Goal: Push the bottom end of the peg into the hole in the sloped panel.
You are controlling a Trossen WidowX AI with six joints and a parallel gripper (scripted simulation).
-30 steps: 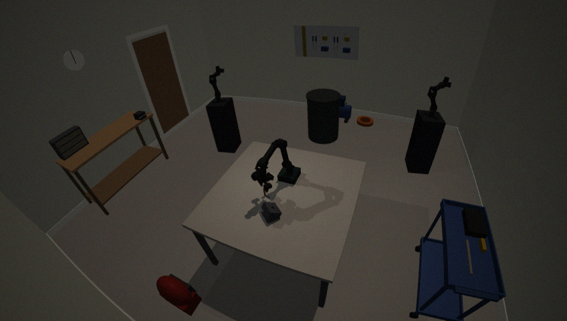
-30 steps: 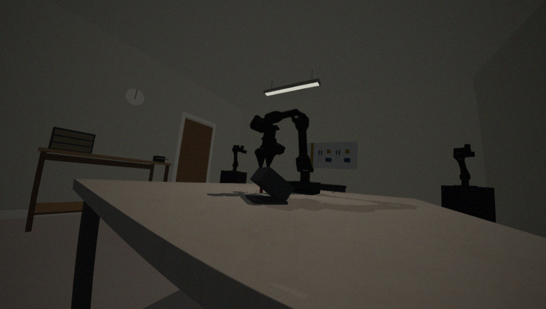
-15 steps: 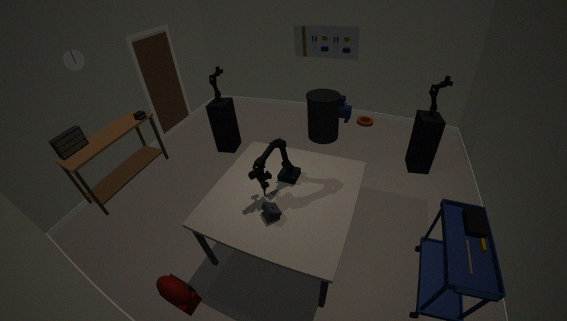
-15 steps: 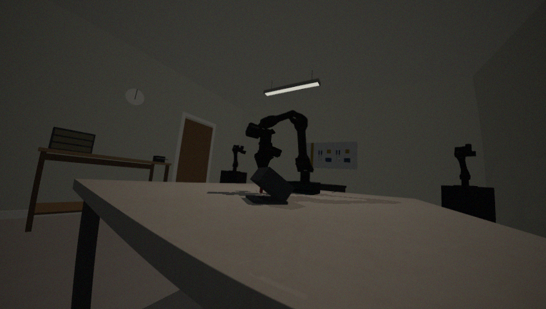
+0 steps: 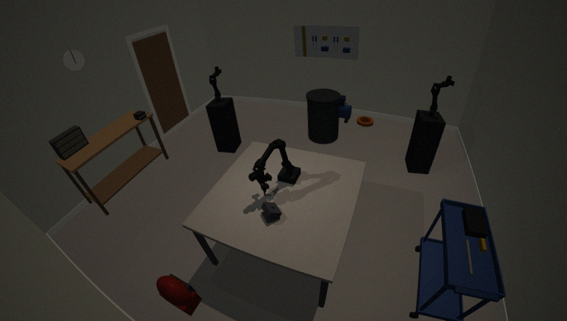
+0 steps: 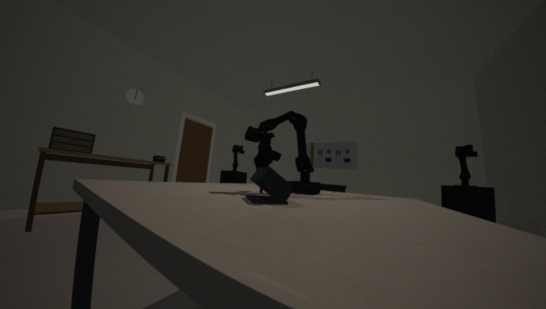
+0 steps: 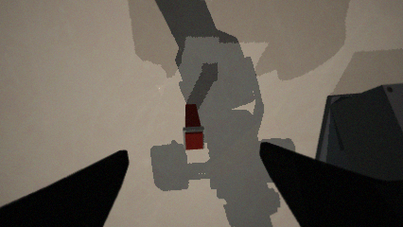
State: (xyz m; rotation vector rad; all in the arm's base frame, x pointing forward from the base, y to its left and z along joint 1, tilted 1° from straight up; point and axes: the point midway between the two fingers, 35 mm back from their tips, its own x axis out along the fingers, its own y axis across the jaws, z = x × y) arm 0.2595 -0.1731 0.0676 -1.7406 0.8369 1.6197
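A red peg (image 7: 194,140) (image 6: 261,189) with a square top and a grey band near its top stands upright on the table (image 5: 310,238) (image 6: 230,229). My gripper (image 7: 194,156) is open and empty, pointing down above the peg. In the wrist view the peg shows between the two fingers, a little beyond the line of their tips. The dark grey block with the sloped panel (image 5: 272,212) (image 6: 272,184) (image 7: 361,132) stands beside the peg, to the right in the wrist view. Its hole shows small and dark in the top view; its shape is too small to tell.
The arm's base (image 5: 289,174) (image 6: 304,187) stands behind the peg and block. The block's near edge lies close to the right finger in the wrist view. The arm's shadow falls across the table around the peg. A blue cart (image 5: 473,254) stands off to the right.
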